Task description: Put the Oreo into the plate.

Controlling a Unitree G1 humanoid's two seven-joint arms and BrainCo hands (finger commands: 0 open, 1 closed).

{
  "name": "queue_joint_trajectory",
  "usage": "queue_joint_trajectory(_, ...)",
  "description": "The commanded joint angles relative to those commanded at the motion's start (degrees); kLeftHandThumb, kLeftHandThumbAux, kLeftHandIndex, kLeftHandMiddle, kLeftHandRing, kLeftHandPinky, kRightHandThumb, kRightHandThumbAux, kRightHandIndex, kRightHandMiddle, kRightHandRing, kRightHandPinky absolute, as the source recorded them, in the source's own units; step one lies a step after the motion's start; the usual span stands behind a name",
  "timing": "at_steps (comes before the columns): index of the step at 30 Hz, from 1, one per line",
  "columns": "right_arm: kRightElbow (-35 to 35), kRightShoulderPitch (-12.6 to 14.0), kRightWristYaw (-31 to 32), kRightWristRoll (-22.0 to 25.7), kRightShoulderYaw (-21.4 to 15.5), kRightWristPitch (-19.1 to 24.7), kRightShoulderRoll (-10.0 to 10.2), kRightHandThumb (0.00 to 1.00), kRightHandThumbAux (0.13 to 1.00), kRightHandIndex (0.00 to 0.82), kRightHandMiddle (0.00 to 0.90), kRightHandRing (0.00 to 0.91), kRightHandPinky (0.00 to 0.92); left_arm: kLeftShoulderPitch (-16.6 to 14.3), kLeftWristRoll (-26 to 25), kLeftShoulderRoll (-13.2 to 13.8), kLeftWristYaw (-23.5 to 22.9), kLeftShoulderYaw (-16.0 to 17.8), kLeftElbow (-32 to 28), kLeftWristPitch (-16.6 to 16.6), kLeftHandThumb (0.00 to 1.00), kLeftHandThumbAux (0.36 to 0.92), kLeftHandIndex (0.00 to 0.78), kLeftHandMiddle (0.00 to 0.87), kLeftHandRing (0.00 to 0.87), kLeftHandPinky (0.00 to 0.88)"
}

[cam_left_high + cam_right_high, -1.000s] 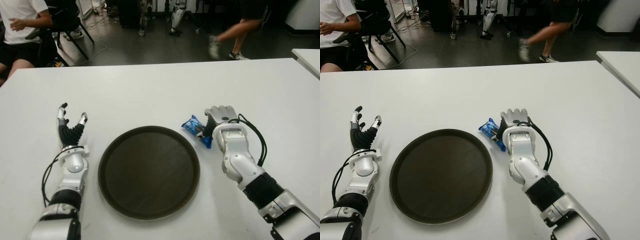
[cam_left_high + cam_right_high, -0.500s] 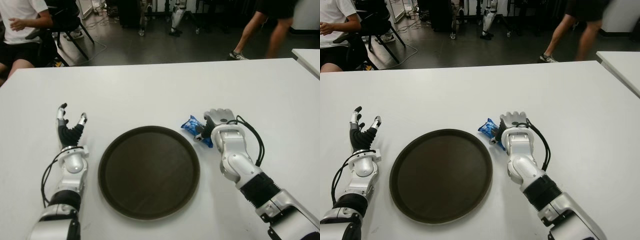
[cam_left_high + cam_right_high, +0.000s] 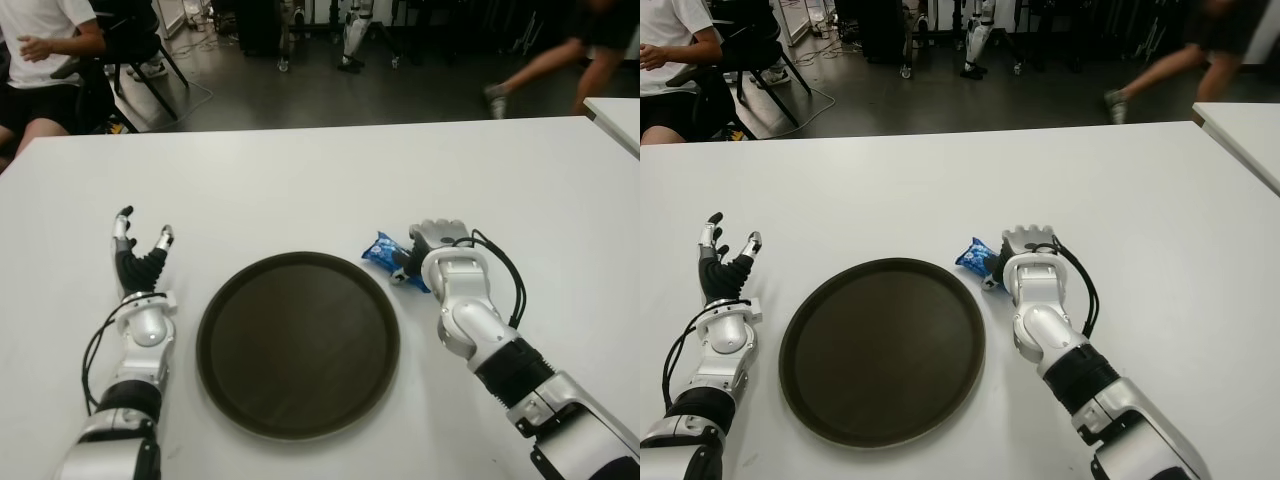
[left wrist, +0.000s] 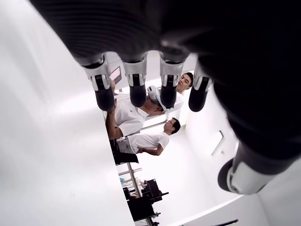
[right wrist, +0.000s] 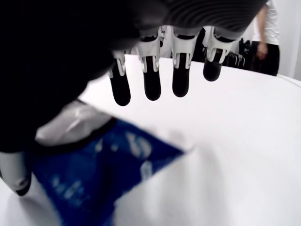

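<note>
1. The blue Oreo packet [image 3: 392,259] lies on the white worktop [image 3: 300,180], just beside the far right rim of the round dark plate [image 3: 298,345], outside it.
2. The right hand [image 3: 432,243] is at the packet's right side, nearer the worktop's right edge than the plate is. In the right wrist view its four fingers [image 5: 152,84] reach out straight above the bare worktop and the thumb is at the packet's edge; the fingers are not closed round the packet, which lies under the palm.
3. The left hand [image 3: 140,258] shows left of the plate, toward the worktop's left edge, fingers spread and pointing to the far edge, holding nothing. The left wrist view shows its fingertips [image 4: 137,93] apart and free.
4. The plate sits near the front edge, between the two hands, with nothing in it.
5. Beyond the far edge, a seated person [image 3: 45,60] is at the far left corner, and another person's legs [image 3: 545,70] show at the far right.
</note>
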Motion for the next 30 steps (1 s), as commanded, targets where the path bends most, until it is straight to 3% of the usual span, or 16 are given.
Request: queue_joint_trajectory(30, 3.73, -1.06, -3.69, 3.26, 1.10, -1.04, 0.45, 0.000, 0.550, 0.252, 0.192, 0.123, 0.033, 0.23, -0.69, -0.11, -1.45, 0.41, -0.65, 0.09, 0.000, 0.653, 0.048, 0.042, 0.016, 0.023)
